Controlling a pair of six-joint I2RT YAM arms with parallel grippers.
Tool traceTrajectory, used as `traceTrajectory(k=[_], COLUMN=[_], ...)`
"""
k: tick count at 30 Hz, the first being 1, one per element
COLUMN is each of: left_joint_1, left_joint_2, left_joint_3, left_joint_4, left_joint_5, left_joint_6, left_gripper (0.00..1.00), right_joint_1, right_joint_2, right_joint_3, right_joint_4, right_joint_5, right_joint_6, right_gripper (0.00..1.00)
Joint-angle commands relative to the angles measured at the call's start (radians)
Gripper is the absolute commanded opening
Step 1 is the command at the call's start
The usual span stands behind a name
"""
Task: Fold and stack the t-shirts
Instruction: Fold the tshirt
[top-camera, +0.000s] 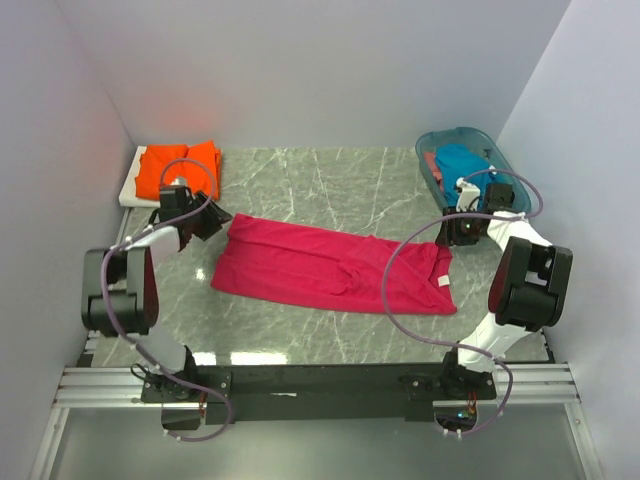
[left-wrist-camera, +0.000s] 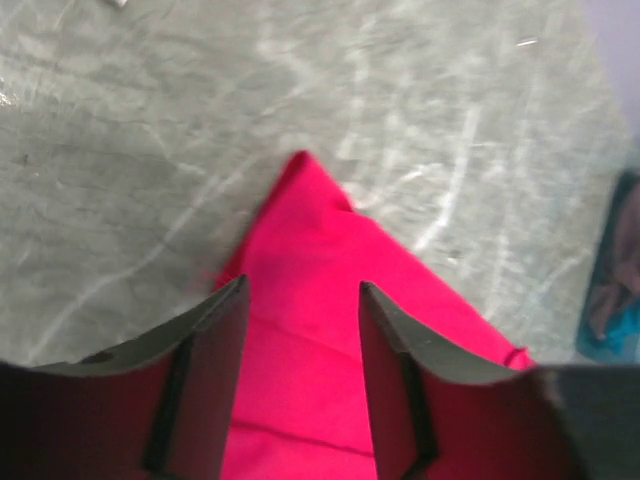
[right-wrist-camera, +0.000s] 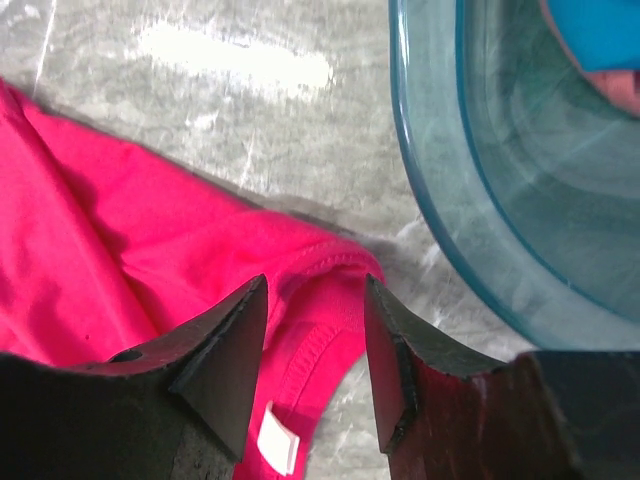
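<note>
From above, the basket (top-camera: 503, 165) is sitting at the far right of the table (top-camera: 330, 185). It is holding the teal-blue shirt (top-camera: 458, 160), bunched up, with a scrap of something reddish showing beside it. At the far left the orange shirt (top-camera: 178, 168) is lying folded on a white board (top-camera: 130, 187). The magenta shirt (top-camera: 330, 265) is stretching across the middle as a long folded band, slightly rumpled. The left gripper (top-camera: 212, 222) is hovering at its left end and the right gripper (top-camera: 455, 232) at its right end.

In the left wrist view, the left gripper (left-wrist-camera: 303, 290) is standing with its fingers apart. It is hanging over a pointed corner of the magenta shirt (left-wrist-camera: 310, 240), which is lying flat on the stone. The basket (left-wrist-camera: 612, 290) is peeking in at the right edge.

In the right wrist view, the right gripper (right-wrist-camera: 315, 285) is also showing its fingers apart. They are straddling the stitched collar edge of the magenta shirt (right-wrist-camera: 110, 230), with the white label (right-wrist-camera: 277, 440) just below. The basket (right-wrist-camera: 440, 200) is sitting just beside it, with the teal-blue shirt (right-wrist-camera: 600, 30) inside.
</note>
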Motion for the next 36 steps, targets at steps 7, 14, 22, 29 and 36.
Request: traceTrajectory(k=[7,14,22,29,36], left_joint_1=[-0.041,-0.056,-0.055,-0.079,-0.082], left_joint_2=[0.132,0.171,0.232,0.241,0.264], left_joint_3=[0.123,0.131,0.16,0.18,0.194], left_joint_4=[-0.006,-0.006,-0.026,-0.043,-0.059], left_joint_5=[0.043,0.049,0.055,0.041,0.026], left_joint_6=[0.037,0.04,0.035,0.045,0.04], left_gripper=[0.48,0.48,0.47,0.47,0.45], right_joint_1=[0.02,0.054,0.061,0.061,0.061], right_joint_2=[0.017,0.039,0.022,-0.101,-0.121], right_joint_3=[0.036,0.056,0.04,0.0,-0.025], right_joint_4=[0.072,0.034,0.031,0.062,0.036], right_joint_5=[0.022,0.034,0.075,0.092,0.069], right_joint_6=[0.039,0.031,0.043,0.046,0.051], right_gripper=[0.49,0.43,0.4,0.4,0.4])
